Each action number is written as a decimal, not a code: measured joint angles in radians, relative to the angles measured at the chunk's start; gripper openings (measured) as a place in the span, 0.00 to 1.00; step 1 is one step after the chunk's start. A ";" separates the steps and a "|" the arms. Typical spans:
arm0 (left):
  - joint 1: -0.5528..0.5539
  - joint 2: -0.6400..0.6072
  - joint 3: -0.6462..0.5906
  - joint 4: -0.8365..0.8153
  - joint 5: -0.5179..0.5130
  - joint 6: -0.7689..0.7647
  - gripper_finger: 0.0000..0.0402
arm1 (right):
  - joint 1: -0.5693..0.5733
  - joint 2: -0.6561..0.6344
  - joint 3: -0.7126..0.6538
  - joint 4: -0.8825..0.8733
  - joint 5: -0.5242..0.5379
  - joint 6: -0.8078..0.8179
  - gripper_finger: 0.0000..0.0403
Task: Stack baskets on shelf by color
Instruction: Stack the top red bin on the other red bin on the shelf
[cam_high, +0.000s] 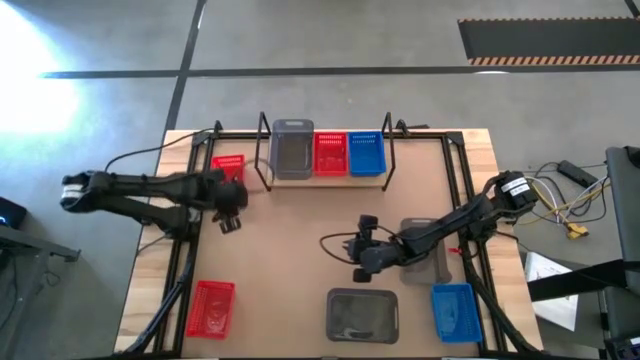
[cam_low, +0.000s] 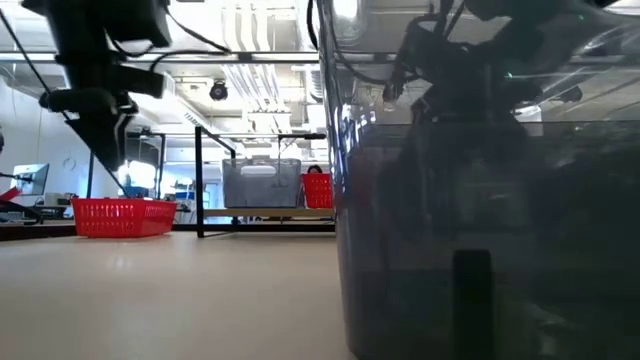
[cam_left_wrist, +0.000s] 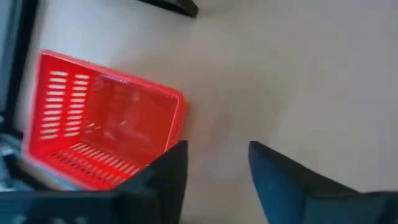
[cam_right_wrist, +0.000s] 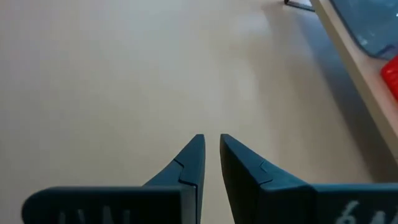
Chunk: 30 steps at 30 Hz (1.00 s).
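Shelf (cam_high: 325, 182) sits along the desk's (cam_high: 290, 250) far edge, centred. On it, side by side: one grey basket (cam_high: 292, 150), one red basket (cam_high: 330, 153), one blue basket (cam_high: 366, 153).

Loose on the desk: a red basket (cam_high: 228, 166) just beside the shelf's left end; another red basket (cam_high: 211, 307) near the front-left corner; a grey basket (cam_high: 362, 314) at the middle of the front edge; a blue basket (cam_high: 453, 310) toward the front-right corner; another grey basket (cam_high: 432, 247) by the right edge, partly under the right arm.

Left hand (cam_high: 229, 207) hangs close to the far-left red basket (cam_left_wrist: 102, 121), fingers (cam_left_wrist: 165, 177) spread, holding nothing.

Right hand (cam_right_wrist: 211, 148) is over bare desk right of centre, fingers nearly pressed together with a thin gap, holding nothing.
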 joint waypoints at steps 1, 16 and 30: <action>0.040 -0.002 0.000 0.014 0.029 0.021 0.42 | 0.004 0.000 -0.008 0.005 0.000 0.003 0.11; 0.228 0.373 -0.007 0.085 -0.068 0.285 0.49 | 0.066 -0.001 -0.064 0.083 0.000 0.041 0.11; 0.228 0.405 0.029 -0.079 0.005 0.286 0.02 | 0.089 -0.001 -0.064 0.083 0.000 0.053 0.11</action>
